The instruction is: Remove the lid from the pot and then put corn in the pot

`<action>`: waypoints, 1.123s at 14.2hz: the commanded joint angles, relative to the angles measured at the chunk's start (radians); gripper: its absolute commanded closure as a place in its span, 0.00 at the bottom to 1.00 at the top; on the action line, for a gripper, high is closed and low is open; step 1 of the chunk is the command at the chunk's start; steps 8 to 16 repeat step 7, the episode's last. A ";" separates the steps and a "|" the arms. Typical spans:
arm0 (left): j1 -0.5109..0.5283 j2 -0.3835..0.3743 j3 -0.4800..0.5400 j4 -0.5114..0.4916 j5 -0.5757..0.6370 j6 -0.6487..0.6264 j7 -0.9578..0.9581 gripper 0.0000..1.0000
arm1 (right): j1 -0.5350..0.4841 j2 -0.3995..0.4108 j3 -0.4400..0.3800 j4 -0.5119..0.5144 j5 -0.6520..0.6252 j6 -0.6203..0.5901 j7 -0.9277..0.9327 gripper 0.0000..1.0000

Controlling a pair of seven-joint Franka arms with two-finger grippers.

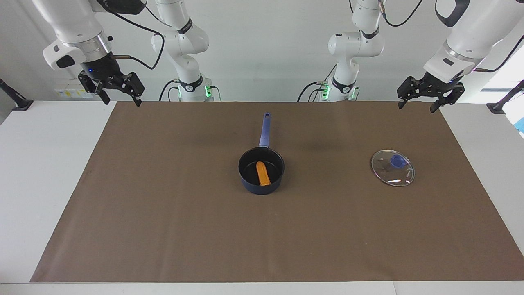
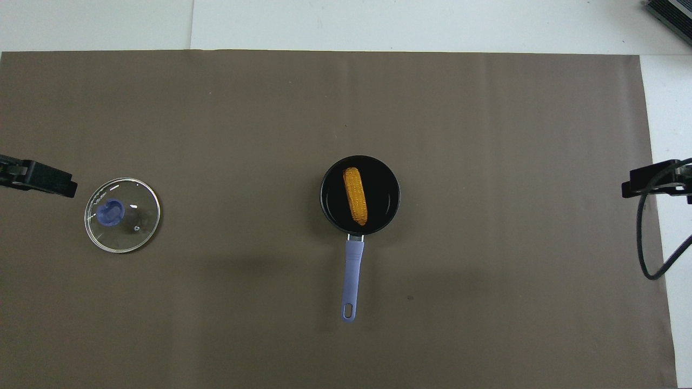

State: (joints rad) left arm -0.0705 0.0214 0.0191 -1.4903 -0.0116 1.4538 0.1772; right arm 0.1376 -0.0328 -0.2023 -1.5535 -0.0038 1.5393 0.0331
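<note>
White walls back a long white table [image 1: 45,172] that carries a wide brown mat [image 1: 163,213] over most of its top. Both arm bases stand at the robots' edge of the mat, each with a small green light at its foot.

Both arms are raised and wait, one at each end of the table. At the left arm's end, the left gripper [image 1: 418,105] hangs in the air above the middle of that end of the mat, its two fingers spread apart and holding nothing. At the other end, the right gripper [image 1: 121,101] hangs above the matching spot, also spread wide and empty. From overhead only the dark tips of each show at the edges of the view, the left gripper [image 2: 40,181] near the lid and the right gripper [image 2: 651,181] with a black cable [image 2: 646,237] looping below it.

Near the middle of the mat sits the pot [image 1: 245,180], dark blue with a black inside, uncovered, its long blue handle [image 1: 265,130] pointing straight toward the robots.

Well apart from the pot, toward the left arm's end of the table, the lid [image 1: 399,177] lies flat on the mat, its blue knob [image 1: 397,161] facing up and off centre as seen from the facing view.

Inside the pot lies the corn [image 1: 262,173], resting on the bottom, lengthwise roughly in line with the handle.
</note>
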 commanded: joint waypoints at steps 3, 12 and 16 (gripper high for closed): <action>0.008 0.000 -0.002 0.007 0.013 -0.010 0.015 0.00 | -0.004 -0.018 0.004 -0.023 -0.038 0.033 -0.030 0.00; 0.026 0.002 -0.001 0.008 0.010 -0.010 0.010 0.00 | 0.003 -0.018 0.006 -0.026 -0.038 0.047 -0.025 0.00; 0.026 0.002 -0.001 0.008 0.010 -0.010 0.010 0.00 | 0.003 -0.018 0.006 -0.026 -0.038 0.047 -0.025 0.00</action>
